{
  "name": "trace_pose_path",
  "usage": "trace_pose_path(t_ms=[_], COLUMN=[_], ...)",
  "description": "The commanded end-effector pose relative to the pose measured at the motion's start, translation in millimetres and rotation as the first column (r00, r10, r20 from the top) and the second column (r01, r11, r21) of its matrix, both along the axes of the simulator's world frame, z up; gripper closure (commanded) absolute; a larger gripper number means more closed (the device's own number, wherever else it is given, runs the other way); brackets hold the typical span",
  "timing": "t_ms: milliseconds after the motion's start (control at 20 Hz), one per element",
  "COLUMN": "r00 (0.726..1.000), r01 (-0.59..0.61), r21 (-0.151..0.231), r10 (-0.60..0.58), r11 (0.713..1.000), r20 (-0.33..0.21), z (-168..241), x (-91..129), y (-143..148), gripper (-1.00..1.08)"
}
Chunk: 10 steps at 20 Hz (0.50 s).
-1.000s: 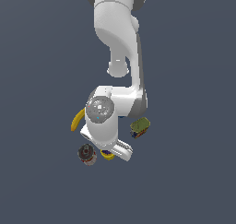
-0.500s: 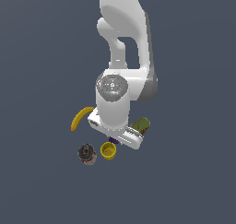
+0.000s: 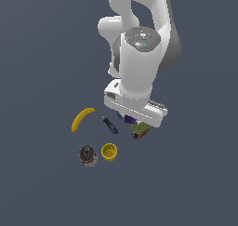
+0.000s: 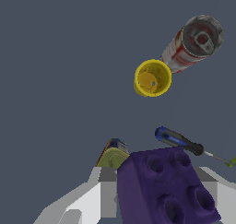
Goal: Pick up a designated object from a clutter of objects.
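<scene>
Arm upright over clutter, hand (image 4: 161, 191) pointing down. Clenched on purple cube (image 4: 167, 188), held between fingers, near screwdriver (image 4: 180, 144). Cup (image 4: 152, 78) and can (image 4: 193, 42) close together.

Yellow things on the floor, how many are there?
2: a banana at the exterior view's left, and a cup below it beside the can. The arm may hide others.
</scene>
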State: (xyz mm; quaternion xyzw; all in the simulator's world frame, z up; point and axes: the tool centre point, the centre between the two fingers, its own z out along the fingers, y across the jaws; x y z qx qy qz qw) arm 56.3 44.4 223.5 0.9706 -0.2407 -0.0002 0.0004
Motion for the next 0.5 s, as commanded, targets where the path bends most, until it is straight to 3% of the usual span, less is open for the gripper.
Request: trace_pose_path(t_ms=[0,450], r00=[1.0,1.0], r01=[0.0,0.0], r21=[-0.001,-0.002], r10=[0.0,0.0], r11=[1.0,1.0], r20=[0.001,0.001], z=[24,103], x=[-13,-55], y=[16,68], gripper=[1.08,1.08])
